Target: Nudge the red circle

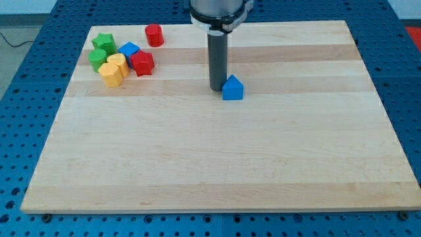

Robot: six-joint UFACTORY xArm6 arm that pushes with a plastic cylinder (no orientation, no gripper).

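The red circle (154, 35), a short red cylinder, stands alone near the view's top left of the wooden board (217, 158). My tip (217, 89) rests on the board near the middle top, touching or almost touching the left side of a blue house-shaped block (232, 88). The red circle lies well to the left of my tip and above it.
A cluster sits at the view's top left: a green star (103, 43), a green block (99, 58), a blue block (129, 50), a red block (142, 63), and two yellow blocks (114, 71). The blue perforated table (26, 131) surrounds the board.
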